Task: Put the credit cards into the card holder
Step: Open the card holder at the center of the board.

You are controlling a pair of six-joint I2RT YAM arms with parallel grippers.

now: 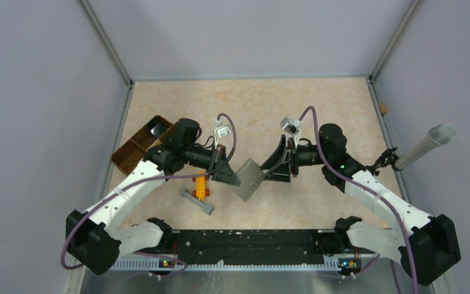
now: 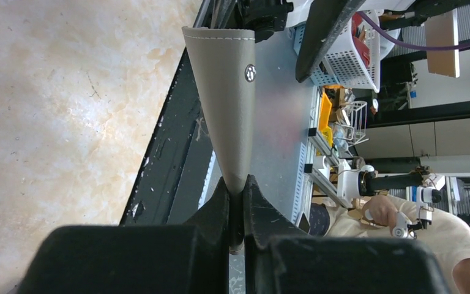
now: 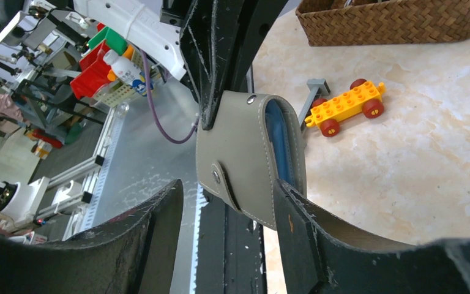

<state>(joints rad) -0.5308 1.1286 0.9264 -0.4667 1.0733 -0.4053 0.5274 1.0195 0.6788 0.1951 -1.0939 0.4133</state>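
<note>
The card holder [image 1: 249, 179], a flat grey wallet with a snap stud, hangs above the table between the two arms. My left gripper [image 1: 235, 178] is shut on its edge. In the left wrist view the card holder [image 2: 226, 92] tapers down into the closed left gripper [image 2: 237, 191]. My right gripper [image 1: 274, 169] stands open at its other side. In the right wrist view the card holder [image 3: 245, 159] shows its blue lining. Its lower corner lies between the spread jaws of the right gripper [image 3: 227, 187], with one finger [image 3: 318, 239] against the open edge. No credit cards are in view.
A brown woven tray [image 1: 139, 148] [image 3: 391, 21] stands at the left. An orange toy brick car [image 1: 201, 187] [image 3: 346, 107] and a grey T-shaped piece [image 1: 199, 201] lie below the left arm. A metal tube [image 1: 425, 146] leans at the right wall. A black rail [image 1: 245, 239] runs along the near edge.
</note>
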